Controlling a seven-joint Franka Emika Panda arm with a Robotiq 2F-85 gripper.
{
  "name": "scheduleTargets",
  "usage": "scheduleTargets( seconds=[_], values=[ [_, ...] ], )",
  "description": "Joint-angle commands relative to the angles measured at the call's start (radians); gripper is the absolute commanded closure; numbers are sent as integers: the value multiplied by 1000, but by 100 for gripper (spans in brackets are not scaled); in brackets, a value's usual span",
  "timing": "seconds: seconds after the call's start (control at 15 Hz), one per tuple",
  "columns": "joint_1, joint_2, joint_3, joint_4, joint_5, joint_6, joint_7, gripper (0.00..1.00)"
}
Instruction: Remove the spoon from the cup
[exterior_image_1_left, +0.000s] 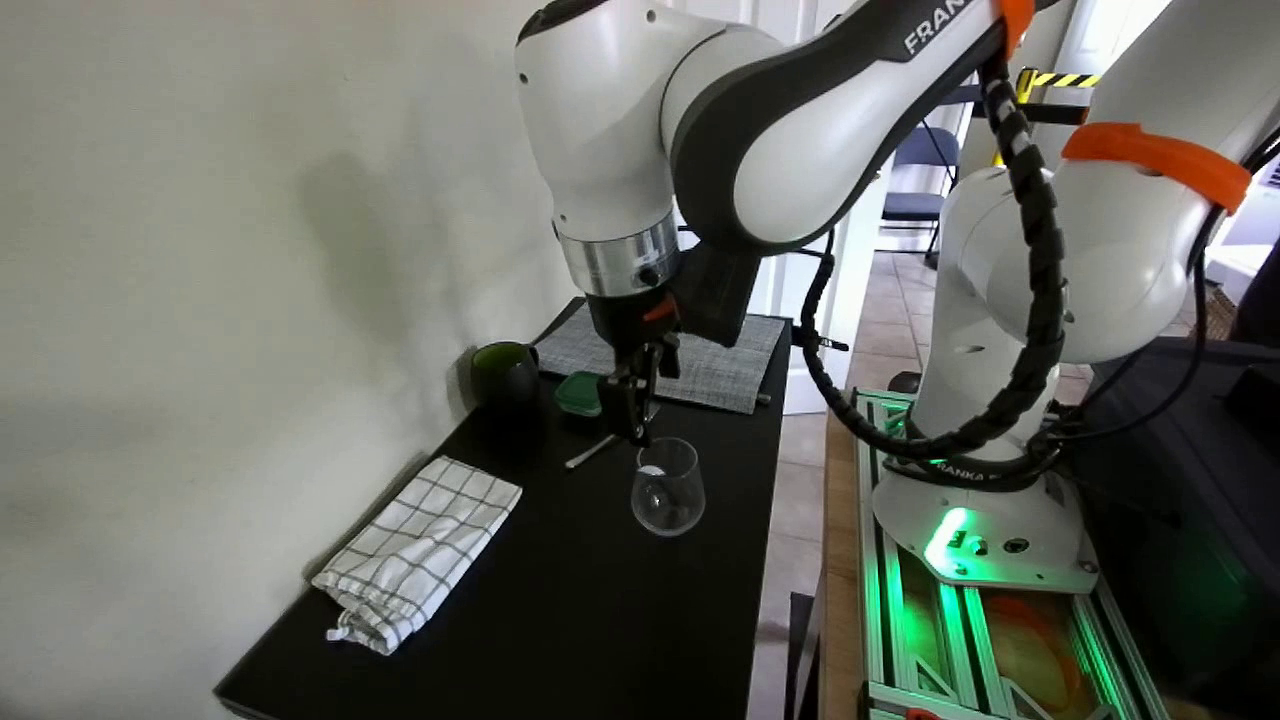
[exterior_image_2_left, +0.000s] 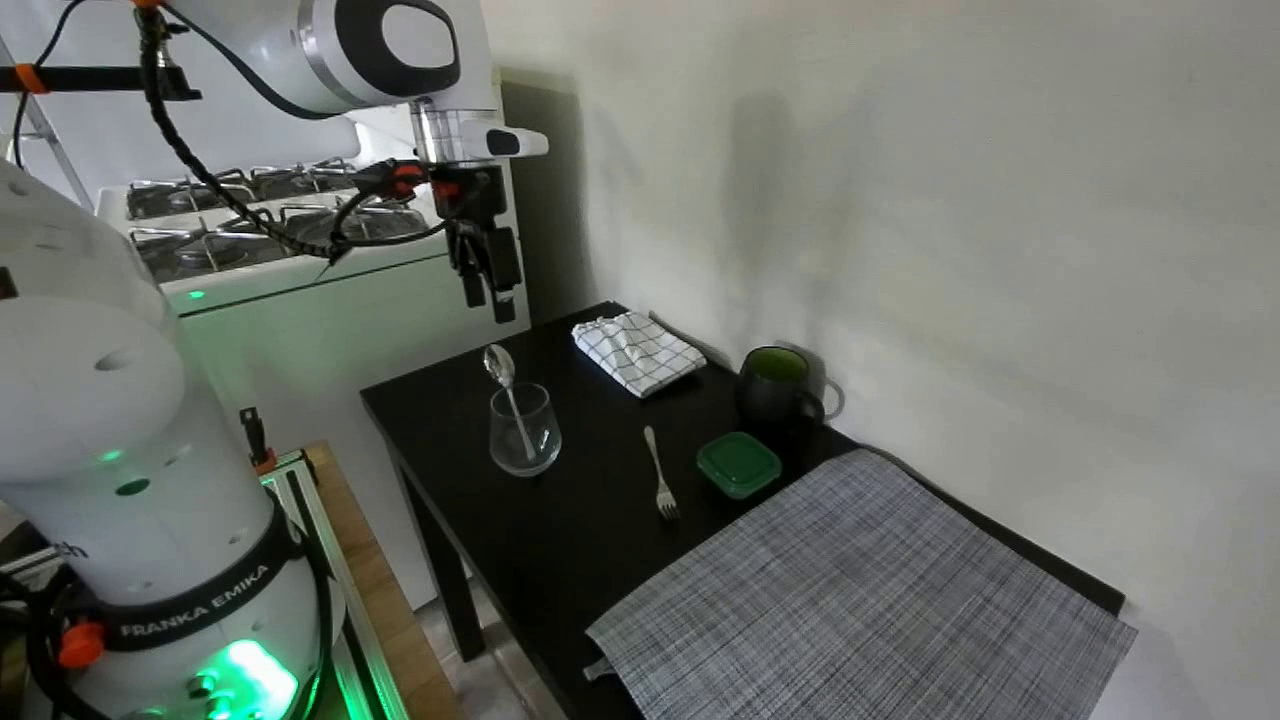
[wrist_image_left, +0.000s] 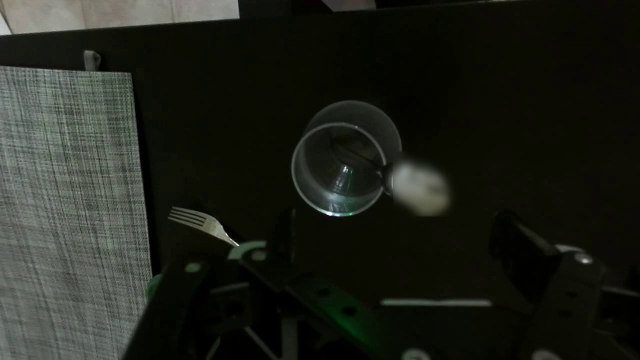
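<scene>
A clear glass (exterior_image_2_left: 545, 437) stands upright on the black table; it also shows in an exterior view (exterior_image_1_left: 672, 503) and the wrist view (wrist_image_left: 320, 192). A silvery spoon (exterior_image_2_left: 516, 405) leans in it, handle down inside, bowl up above the rim. The spoon's bowl looks blurred in the wrist view (wrist_image_left: 421, 189), on the right side of the glass rim. My gripper (exterior_image_2_left: 490, 308) is above the spoon, apart from it, pointing down. Its fingers are wide apart with nothing between them in the wrist view (wrist_image_left: 397, 232). In an exterior view the gripper (exterior_image_1_left: 636, 432) partly hides the spoon.
A fork (exterior_image_2_left: 657, 473) lies on the table near a green-lidded box (exterior_image_2_left: 739, 465) and a dark mug (exterior_image_2_left: 773, 390) by the wall. A grey placemat (exterior_image_2_left: 880, 590) covers one end. A checked cloth (exterior_image_1_left: 425, 545) lies along the wall. A stove (exterior_image_2_left: 340, 290) stands beyond the table.
</scene>
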Motion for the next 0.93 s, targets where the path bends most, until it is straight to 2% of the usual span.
scheduleTargets(
  seconds=[0.0,0.4,0.47,0.53,0.87],
  values=[
    [-6,65,42,1,-60,74,96,0],
    [-10,138,75,1,-127,125,212,0],
    [-9,148,75,1,-138,123,228,1],
    [-8,155,72,1,-148,118,240,8],
    [-14,184,59,1,-203,106,308,0]
  ],
)
